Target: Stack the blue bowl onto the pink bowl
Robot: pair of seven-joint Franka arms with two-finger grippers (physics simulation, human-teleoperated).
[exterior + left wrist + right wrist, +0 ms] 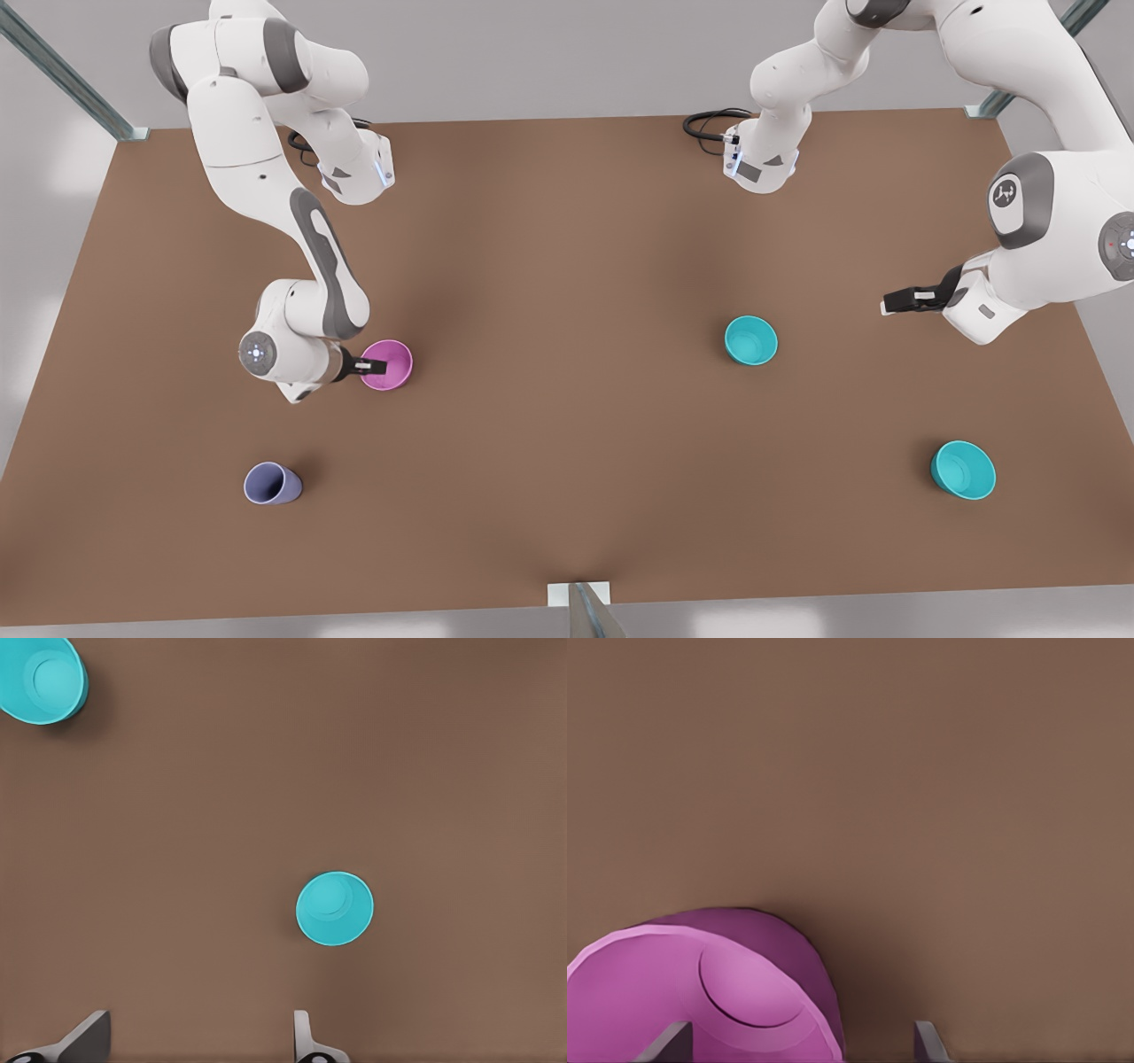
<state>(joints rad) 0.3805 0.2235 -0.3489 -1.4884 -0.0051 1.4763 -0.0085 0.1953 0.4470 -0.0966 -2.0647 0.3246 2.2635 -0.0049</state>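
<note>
Small round turquoise-teal plastic bowl (751, 340) sits upright on the brown table (567, 266), right of centre in the front view, mouth facing up; being round, it has no long axis to speak of. In the left wrist view the same bowl (334, 908) shows its open mouth and flat inner base, standing alone on bare table.

Small round magenta-pink plastic bowl (387, 364) is well apart from it, toward the front view's left, also mouth up. The right gripper (370, 364) is at this bowl's rim, fingers apart, one dark finger reaching over the rim. In the right wrist view the pink bowl (718, 992) lies just beside one fingertip (671, 1043); whether the finger touches the rim cannot be told.

The left gripper (895, 303) hangs above the table at the front view's right, near the turquoise bowl but clear of it, fingers (84, 1038) spread wide with nothing between.

A slightly wider teal bowl (963, 470) sits upright near the table's front right corner. A lavender-blue cup (272, 484) stands below the pink bowl in the front view.
</note>
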